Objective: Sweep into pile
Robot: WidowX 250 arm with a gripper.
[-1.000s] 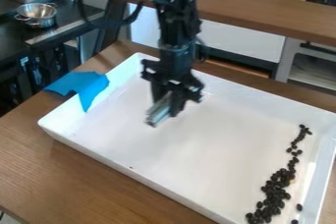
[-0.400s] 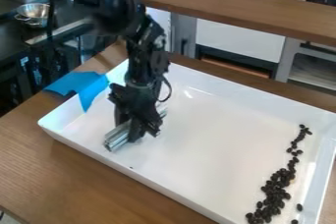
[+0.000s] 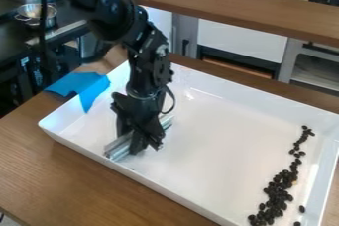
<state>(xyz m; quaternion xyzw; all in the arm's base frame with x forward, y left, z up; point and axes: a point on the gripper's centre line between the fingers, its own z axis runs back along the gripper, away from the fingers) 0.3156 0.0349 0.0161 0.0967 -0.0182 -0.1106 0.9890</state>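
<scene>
Mostly gathered, the dark beans (image 3: 277, 189) at four o'clock!
Strays (image 3: 302, 209) still unswept; metal bar (image 3: 118, 149) clamped by gripper (image 3: 131, 140) at nine.

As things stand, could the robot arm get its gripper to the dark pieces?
Probably yes: nothing stands on the tray floor between the gripper and the dark pieces, though the near side wall may hinder it.
</scene>
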